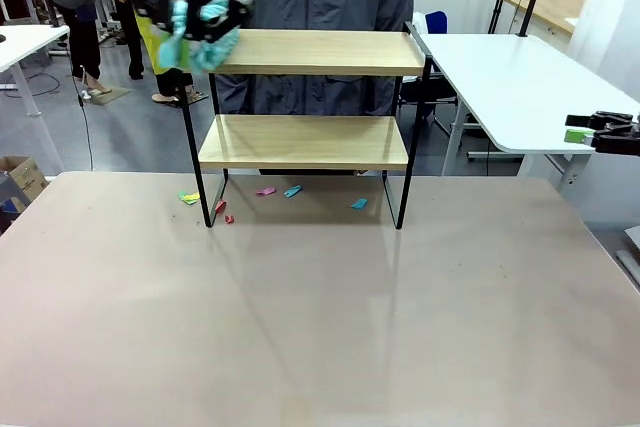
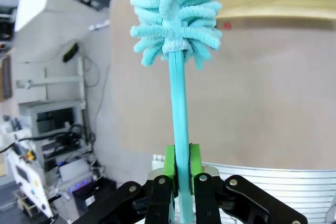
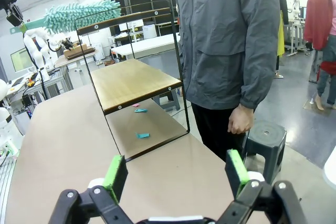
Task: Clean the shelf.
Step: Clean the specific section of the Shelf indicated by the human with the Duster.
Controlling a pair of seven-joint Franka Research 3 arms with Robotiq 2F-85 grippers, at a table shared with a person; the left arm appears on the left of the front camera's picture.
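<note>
– At the far middle of the pale beige table, just in front of the person in the grey jacket, stands the small two-tier shelf of light wooden boards on a thin black metal frame. Where's the tool?

– Up at the left end of the top board. The left gripper has its green pads pressed on the thin turquoise handle of the fluffy turquoise duster. I cannot tell whether the head touches the wood.

– And the other arm?

– The right gripper hangs off to the right, jaws spread wide, nothing between them.

– So wiping the top board looks like the step in hand. How to do it well?

– Lay the fluffy head flat on the wood, press lightly, and sweep along the board's length towards an open edge, not into a raised side rail. Mind the frame: the handle is pinched well back from the head, so snagging a rail could twist it in the pads.

– Those small coloured paper scraps?

– They lie on the table beneath the lower board. Both boards look bare from the front, though fine dust wouldn't show.
</note>
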